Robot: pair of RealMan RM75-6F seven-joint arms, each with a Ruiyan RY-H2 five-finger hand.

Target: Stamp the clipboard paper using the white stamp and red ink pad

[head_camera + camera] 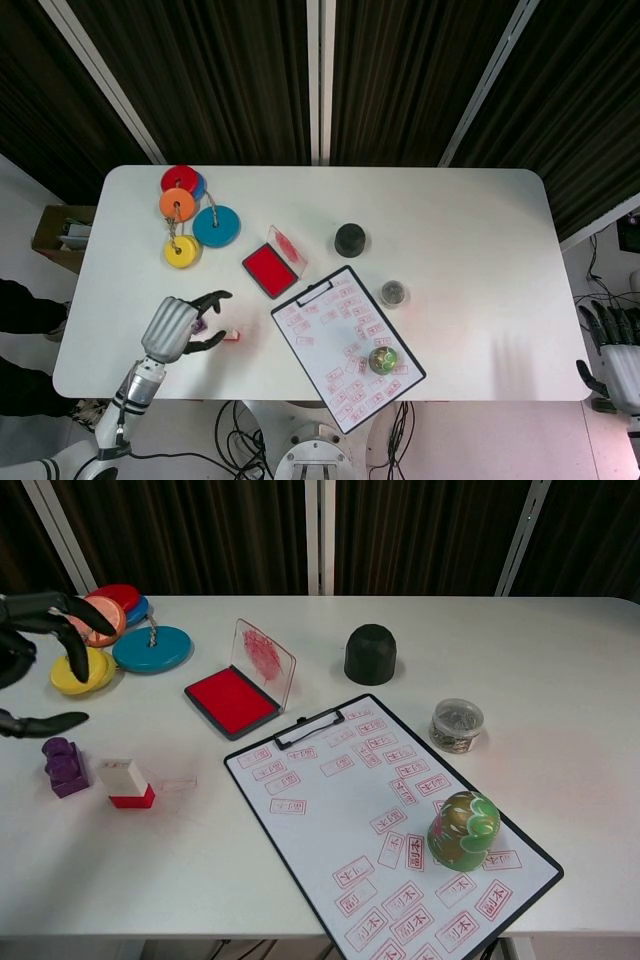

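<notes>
The white stamp [125, 782] with a red base stands upright on the table, also seen small in the head view [233, 335]. My left hand [38, 650] hovers up and to the left of it, fingers spread, holding nothing; the head view shows the left hand [176, 326] just left of the stamp and apart from it. The red ink pad [230, 700] lies open with its clear lid [265, 652] raised. The clipboard [300, 825] holds paper with several red stamp marks. My right hand [616, 350] hangs off the table's right edge, fingers apart and empty.
A purple block [64, 766] sits left of the stamp. A green ornament [463, 829] stands on the clipboard paper. A black cap [371, 653], a small jar of clips [457, 724] and coloured discs on a chain [130, 635] lie farther back.
</notes>
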